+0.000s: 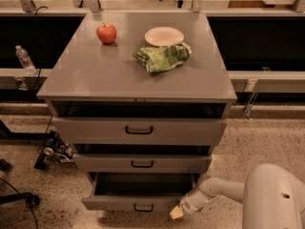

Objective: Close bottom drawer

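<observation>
The bottom drawer [131, 203] is the lowest of the three drawers in the grey metal cabinet [95, 75]. It stands partly pulled out, with its dark inside showing and a small black handle [143, 208] on its flat front. My gripper [178, 211] is at the drawer front's right end, low near the floor, touching or nearly touching its right corner. The white arm [224, 187] reaches to it from the lower right.
On the cabinet top lie a red apple [106, 33], a white plate [164, 36] and a green chip bag [161, 57]. The middle drawer [140, 163] and top drawer [138, 130] sit slightly out. A water bottle [24, 58] stands at left; cables and gear [52, 151] lie on the floor.
</observation>
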{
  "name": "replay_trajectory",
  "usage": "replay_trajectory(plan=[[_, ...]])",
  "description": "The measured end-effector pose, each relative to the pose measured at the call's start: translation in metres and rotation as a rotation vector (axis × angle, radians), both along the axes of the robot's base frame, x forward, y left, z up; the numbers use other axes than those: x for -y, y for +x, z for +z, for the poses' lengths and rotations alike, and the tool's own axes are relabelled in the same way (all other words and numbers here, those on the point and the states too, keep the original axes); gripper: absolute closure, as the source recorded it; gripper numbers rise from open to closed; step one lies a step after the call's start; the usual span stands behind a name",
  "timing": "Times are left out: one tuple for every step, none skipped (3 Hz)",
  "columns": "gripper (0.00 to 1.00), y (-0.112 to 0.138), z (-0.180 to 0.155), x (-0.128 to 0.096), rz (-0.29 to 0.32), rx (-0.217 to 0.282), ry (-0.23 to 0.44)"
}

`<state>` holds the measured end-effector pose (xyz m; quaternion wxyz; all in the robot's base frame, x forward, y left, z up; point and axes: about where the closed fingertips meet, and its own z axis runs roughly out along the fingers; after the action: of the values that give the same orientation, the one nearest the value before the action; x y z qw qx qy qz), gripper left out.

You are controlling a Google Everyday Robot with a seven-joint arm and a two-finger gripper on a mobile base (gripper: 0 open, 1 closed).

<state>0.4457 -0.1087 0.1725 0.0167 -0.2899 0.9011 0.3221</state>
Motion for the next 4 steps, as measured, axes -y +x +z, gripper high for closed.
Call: replay_trajectory(plan=[[1.0,0.006,0.0,-0.005,0.059,0.069,-0.015],[1.0,0.016,-0.001,-0.011,0.133,0.157,-0.032],[1.0,0.04,-0.004,-0.018,0.204,0.287,-0.06],[1.0,0.045,-0.005,-0.018,0.208,0.312,-0.065]])
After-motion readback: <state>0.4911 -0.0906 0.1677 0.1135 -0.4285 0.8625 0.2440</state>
